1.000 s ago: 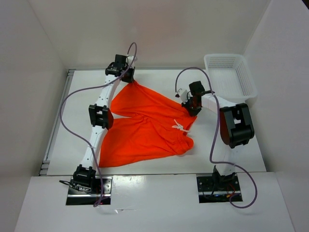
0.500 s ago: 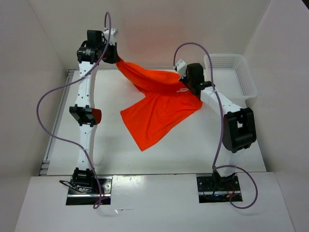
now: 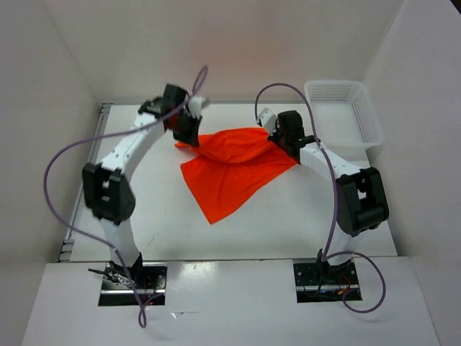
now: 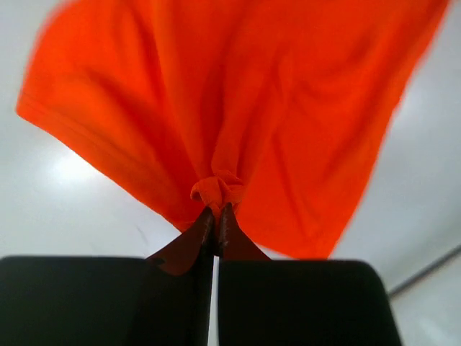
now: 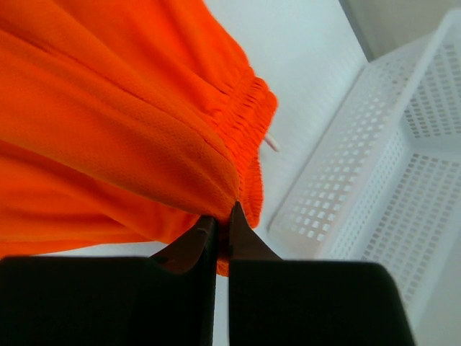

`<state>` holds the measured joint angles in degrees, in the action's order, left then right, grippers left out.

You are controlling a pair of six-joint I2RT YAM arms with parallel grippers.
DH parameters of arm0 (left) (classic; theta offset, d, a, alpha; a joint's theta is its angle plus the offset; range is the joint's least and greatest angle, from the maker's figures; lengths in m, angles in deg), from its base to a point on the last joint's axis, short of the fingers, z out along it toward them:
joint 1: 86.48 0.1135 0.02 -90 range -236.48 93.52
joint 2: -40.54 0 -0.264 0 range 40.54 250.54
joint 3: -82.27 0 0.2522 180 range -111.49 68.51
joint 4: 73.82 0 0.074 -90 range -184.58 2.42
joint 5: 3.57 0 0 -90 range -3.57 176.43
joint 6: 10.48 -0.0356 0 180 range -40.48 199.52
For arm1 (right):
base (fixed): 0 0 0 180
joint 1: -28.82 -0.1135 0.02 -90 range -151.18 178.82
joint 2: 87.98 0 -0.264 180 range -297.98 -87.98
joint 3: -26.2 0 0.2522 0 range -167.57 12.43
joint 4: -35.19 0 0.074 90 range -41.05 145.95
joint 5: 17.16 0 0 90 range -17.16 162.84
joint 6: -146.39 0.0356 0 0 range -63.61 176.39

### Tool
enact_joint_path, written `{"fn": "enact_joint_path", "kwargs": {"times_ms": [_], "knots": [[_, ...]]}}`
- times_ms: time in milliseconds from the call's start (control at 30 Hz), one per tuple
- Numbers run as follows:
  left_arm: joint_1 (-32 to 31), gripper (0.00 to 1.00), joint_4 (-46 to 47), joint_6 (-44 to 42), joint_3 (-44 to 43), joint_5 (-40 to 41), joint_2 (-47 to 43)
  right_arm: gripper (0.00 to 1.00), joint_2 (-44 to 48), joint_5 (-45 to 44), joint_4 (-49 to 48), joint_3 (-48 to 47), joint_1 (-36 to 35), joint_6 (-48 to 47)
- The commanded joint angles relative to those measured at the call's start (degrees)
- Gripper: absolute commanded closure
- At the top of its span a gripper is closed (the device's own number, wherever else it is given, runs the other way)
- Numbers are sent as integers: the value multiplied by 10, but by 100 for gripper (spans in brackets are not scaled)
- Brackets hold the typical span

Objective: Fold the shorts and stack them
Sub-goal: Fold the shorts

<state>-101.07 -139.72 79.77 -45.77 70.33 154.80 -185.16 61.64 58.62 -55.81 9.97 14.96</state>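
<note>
The orange shorts (image 3: pixel 234 169) hang bunched between my two grippers at the back middle of the table, with a loose corner trailing toward the front. My left gripper (image 3: pixel 189 132) is shut on the left end of the fabric; in the left wrist view the gripper (image 4: pixel 217 213) pinches a small knot of the shorts (image 4: pixel 238 108). My right gripper (image 3: pixel 279 141) is shut on the right end by the elastic waistband; the right wrist view shows the gripper (image 5: pixel 224 216) clamped on the shorts (image 5: pixel 115 122), with a bit of white drawstring (image 5: pixel 271 143) showing.
A white plastic basket (image 3: pixel 344 112) stands at the back right corner, close beside my right gripper, and also shows in the right wrist view (image 5: pixel 374 180). White walls enclose the table on three sides. Purple cables loop above both arms.
My left gripper has come down and to the right from high at the back left, toward the right gripper. The shorts have sagged lower and bunched between the two.
</note>
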Motion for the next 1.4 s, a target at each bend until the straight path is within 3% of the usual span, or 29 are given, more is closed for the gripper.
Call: {"fn": "enact_joint_path", "kwargs": {"times_ms": [0, 33, 233, 433, 733, 833, 867, 900, 967, 1067, 1133, 1200, 1300, 1367], "knots": [[-84, 100, 207, -3, 255, 74, -225, 100, 27, -11, -45, -24, 43, -4], [-96, 100, 194, -3, 297, 79, -260, 100, 27, -6, -50, -24, 50, -4], [-167, 100, 144, -3, 350, 116, -307, 100, 5, 6, -55, -29, 56, -4], [-254, 100, 138, -3, 498, 178, -353, 100, -6, 12, -55, -29, 61, -16], [-293, 98, 138, -3, 529, 121, -298, 100, 20, 18, -43, 61, 61, -72], [-299, 86, 118, -3, 523, 73, -293, 100, 27, 18, -37, 82, 61, -87], [-299, 69, 107, -3, 514, 57, -293, 100, 27, 18, -37, 82, 61, -95], [-299, 44, 88, -3, 514, 33, -293, 100, 27, 18, -37, 88, 61, -95], [-299, 38, 80, -3, 499, 33, -301, 100, 32, 18, -37, 88, 61, -95], [-254, 36, 98, -3, 478, 19, -319, 100, 32, 18, -31, 94, 61, -95], [-187, 36, 114, -3, 465, 11, -313, 100, 32, 23, -31, 94, 61, -101], [-113, 40, 146, -3, 449, 11, -276, 100, 32, 23, -31, 94, 61, -101], [-56, 50, 151, -3, 426, 19, -186, 100, 32, 28, -31, 94, 56, -101], [-17, 52, 151, -3, 411, 26, -125, 100, 27, 29, -25, 88, 56, -107]]}}
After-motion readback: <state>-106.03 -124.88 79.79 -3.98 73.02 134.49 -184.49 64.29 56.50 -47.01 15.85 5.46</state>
